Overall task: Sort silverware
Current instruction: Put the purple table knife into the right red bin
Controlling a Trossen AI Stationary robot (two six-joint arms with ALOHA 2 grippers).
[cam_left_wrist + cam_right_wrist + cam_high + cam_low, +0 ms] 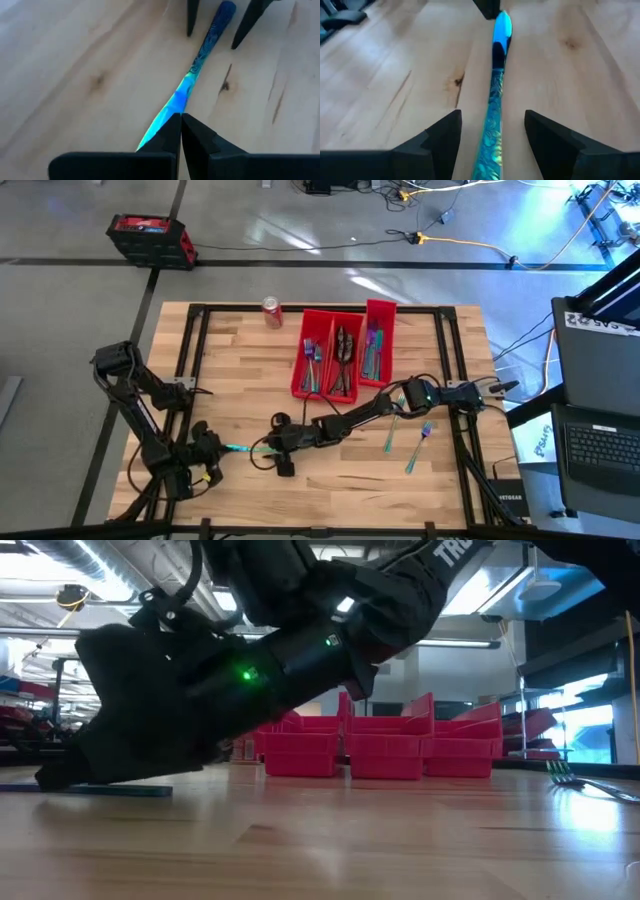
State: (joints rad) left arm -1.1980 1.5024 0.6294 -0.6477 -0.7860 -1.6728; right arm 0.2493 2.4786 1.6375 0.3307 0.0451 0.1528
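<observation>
The knife (495, 100) between the right gripper's (492, 137) matt black fingers is glossy iridescent metal with a swirled teal-blue handle. Beneath both grippers, the table (240, 370) is smooth light wood with knots and visible grain. The bins (345, 350) beyond are red plastic.

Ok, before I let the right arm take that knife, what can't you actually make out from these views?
- Knife: the end at the shut left gripper is hidden behind its fingers, left wrist view.
- Knife handle, right wrist view: cut off by the bottom edge between the open right gripper.
- Red bins: contents too small to count, high view.
- Low view: the arm blocks the handover.
</observation>
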